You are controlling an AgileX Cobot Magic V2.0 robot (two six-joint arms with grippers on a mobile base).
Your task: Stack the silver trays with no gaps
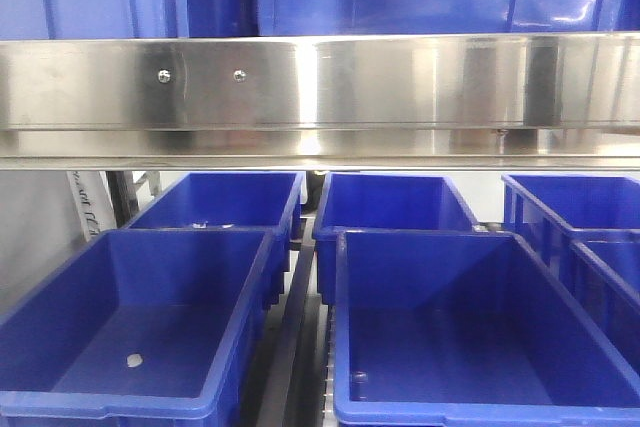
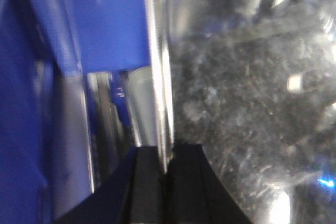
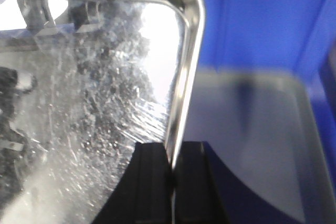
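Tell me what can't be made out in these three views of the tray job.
Front view: no tray or arm shows; the steel band and blue bins fill it.
Left wrist view: the silver tray held by the left end effector is blurred and cut off right.
Right wrist view: the right end effector pinches a tray rim; same tray as the left one holds. Any stack gap is unseen.

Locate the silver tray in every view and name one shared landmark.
Front view: silver tray does not show.
Left wrist: it fills the right; left end effector pinches its rim.
Right wrist: it fills the left; right end effector pinches its rim.
Shared: blue bins.
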